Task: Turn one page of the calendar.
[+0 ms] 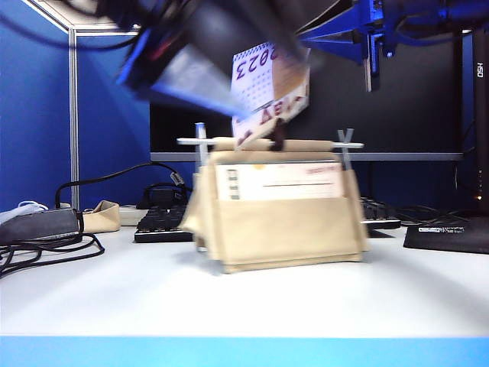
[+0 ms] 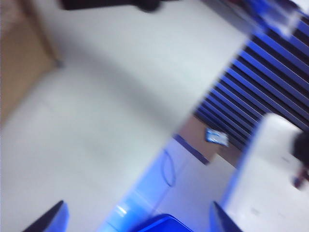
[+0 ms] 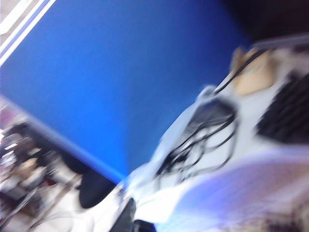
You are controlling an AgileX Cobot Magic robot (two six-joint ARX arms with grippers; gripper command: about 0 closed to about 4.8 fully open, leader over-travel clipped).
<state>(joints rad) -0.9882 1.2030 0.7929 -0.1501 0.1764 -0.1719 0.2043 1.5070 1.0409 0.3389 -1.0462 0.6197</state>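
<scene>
Left pincer (image 2: 137,222) gapes over white table (image 2: 106,125).

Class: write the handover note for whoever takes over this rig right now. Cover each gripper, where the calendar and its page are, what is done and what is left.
Right gripper: shut on the page, raised above the calendar; blurred.
Left gripper: open, empty, over bare table, away from the stand.
Calendar: upright at mid-table, in front of the keyboard.
Done: page gripped and lifted over the top rods.
Left: carry it over the back, then release.
</scene>
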